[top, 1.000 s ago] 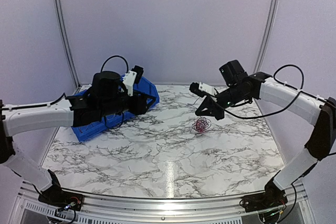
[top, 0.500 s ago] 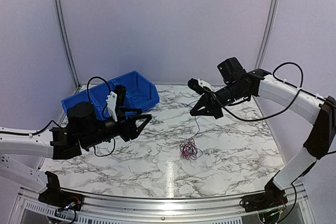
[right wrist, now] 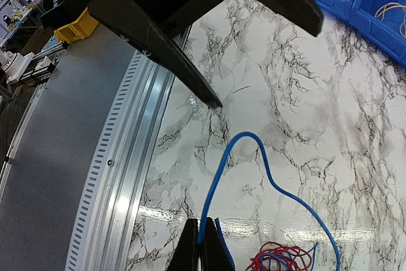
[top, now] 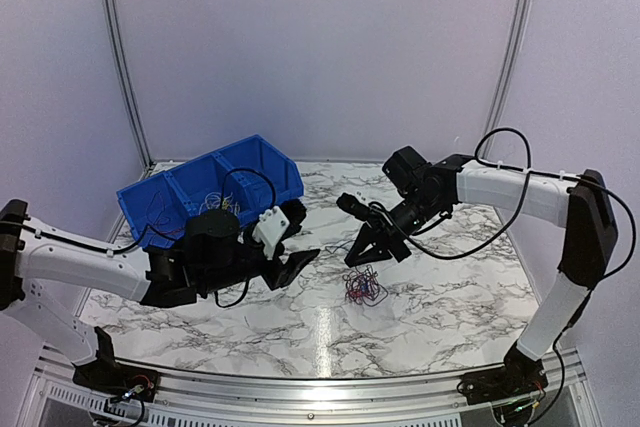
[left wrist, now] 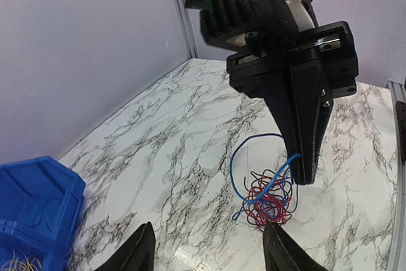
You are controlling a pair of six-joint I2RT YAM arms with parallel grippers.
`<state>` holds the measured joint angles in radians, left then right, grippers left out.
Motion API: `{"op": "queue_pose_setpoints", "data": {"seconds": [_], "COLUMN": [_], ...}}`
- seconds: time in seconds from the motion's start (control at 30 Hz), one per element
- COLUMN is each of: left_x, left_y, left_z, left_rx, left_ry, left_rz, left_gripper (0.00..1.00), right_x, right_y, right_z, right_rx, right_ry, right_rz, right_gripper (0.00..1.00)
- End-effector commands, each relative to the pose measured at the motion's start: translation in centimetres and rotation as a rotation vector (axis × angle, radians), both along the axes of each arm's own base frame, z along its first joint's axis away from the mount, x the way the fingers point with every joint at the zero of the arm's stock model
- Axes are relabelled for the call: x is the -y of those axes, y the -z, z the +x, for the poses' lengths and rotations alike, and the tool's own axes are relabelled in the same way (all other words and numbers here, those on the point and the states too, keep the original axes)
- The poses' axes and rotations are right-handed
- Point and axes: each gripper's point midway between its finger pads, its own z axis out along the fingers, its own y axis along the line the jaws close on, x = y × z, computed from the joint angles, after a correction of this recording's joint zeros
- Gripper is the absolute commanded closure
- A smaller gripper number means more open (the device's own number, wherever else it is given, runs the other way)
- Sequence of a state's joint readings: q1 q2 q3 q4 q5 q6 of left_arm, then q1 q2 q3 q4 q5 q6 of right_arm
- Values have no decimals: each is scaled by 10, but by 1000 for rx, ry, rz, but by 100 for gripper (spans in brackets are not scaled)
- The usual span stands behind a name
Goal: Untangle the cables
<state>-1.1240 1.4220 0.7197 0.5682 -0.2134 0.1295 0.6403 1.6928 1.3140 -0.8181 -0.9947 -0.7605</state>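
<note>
A small tangle of red and blue wires (top: 364, 287) lies on the marble table; it shows in the left wrist view (left wrist: 269, 198) and at the bottom of the right wrist view (right wrist: 285, 259). My right gripper (top: 368, 253) is shut on a blue wire (right wrist: 244, 157) that loops up out of the tangle; its fingertips (right wrist: 200, 245) pinch the wire just above the bundle. My left gripper (top: 300, 265) is open and empty, well above the table to the left of the tangle; its two fingertips (left wrist: 143, 252) frame the bottom of its view.
A blue divided bin (top: 205, 192) stands at the back left with loose yellow and other wires in its compartments (left wrist: 19, 261). The metal rail (right wrist: 120, 176) runs along the table's near edge. Thick black arm cables loop off both arms.
My right gripper has come down and left, close over the tangle, with the blue wire. My left gripper has swung right and forward toward the tangle.
</note>
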Motion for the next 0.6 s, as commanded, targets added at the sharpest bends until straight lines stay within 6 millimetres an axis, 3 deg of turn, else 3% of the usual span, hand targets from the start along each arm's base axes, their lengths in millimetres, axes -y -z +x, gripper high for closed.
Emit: {"op": "queue_pose_setpoints", "data": {"seconds": [0.0,0.33,0.57], "left_x": [26,51,59], "left_y": [-10,13,17], "left_z": [-2,5,-4], "left_rx": [125,157,138], "left_ry": [120,184,249], "left_rz": [110,238,236], "left_gripper": [39,56,61], "right_x": [-3,-2,-1], "right_y": [-3,-1,13], "right_z": [-12,-17,-16], "right_rx": [-10,-34,-53], "right_ry": [-51,-76,-82], "right_rz": [28,29,1], "right_gripper": [100,100,100]}}
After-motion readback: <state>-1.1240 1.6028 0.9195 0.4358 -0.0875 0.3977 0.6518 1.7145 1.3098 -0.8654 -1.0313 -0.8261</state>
